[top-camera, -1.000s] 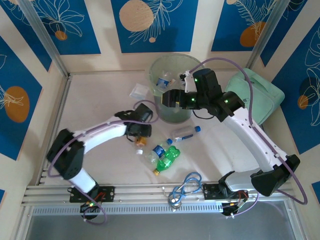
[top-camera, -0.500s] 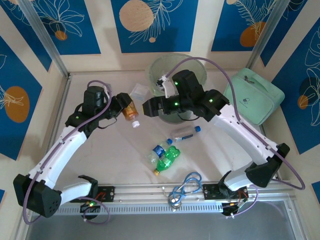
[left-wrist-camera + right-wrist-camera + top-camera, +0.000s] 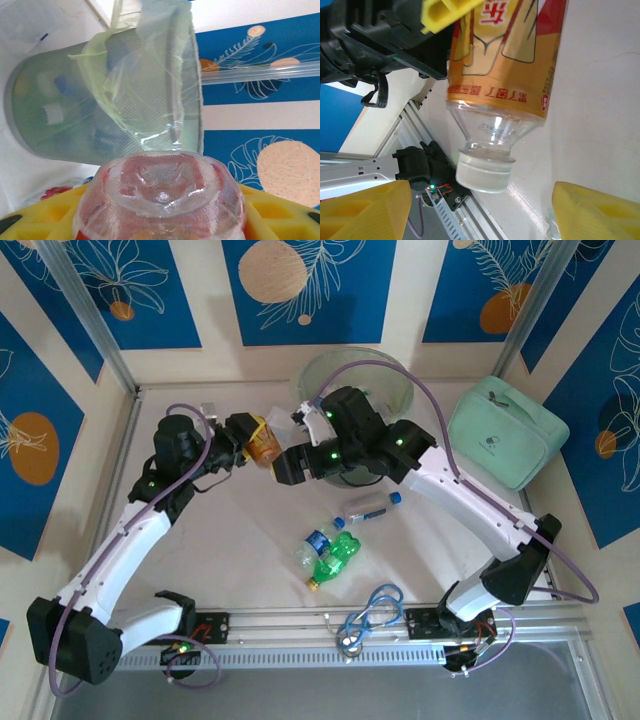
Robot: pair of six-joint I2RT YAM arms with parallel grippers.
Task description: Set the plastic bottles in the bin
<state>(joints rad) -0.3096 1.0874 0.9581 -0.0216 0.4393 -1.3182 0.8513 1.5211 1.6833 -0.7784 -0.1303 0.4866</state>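
Note:
My left gripper (image 3: 250, 436) is shut on an orange-labelled plastic bottle (image 3: 264, 447), held in the air left of the bin (image 3: 392, 383). In the left wrist view the bottle's clear base (image 3: 160, 192) sits between the yellow fingers (image 3: 277, 210), and the pale green bin (image 3: 100, 100) with its liner is ahead. My right gripper (image 3: 280, 463) is open beside this bottle. In the right wrist view the bottle's white cap (image 3: 482, 172) hangs between the spread yellow fingertips (image 3: 365, 212), untouched. Three more bottles lie on the table: a clear one (image 3: 368, 506), a blue-labelled one (image 3: 316, 542), a green one (image 3: 336, 560).
A mint-green soft case (image 3: 508, 430) sits at the right wall. A coiled blue cable (image 3: 372, 612) lies by the front rail. The right arm reaches across in front of the bin and hides part of it. Bottles show through the bin's wall (image 3: 52, 112).
The left arm has lifted the orange-labelled bottle off the table and carried it up towards the bin. The right arm has swung left from the bin to meet it.

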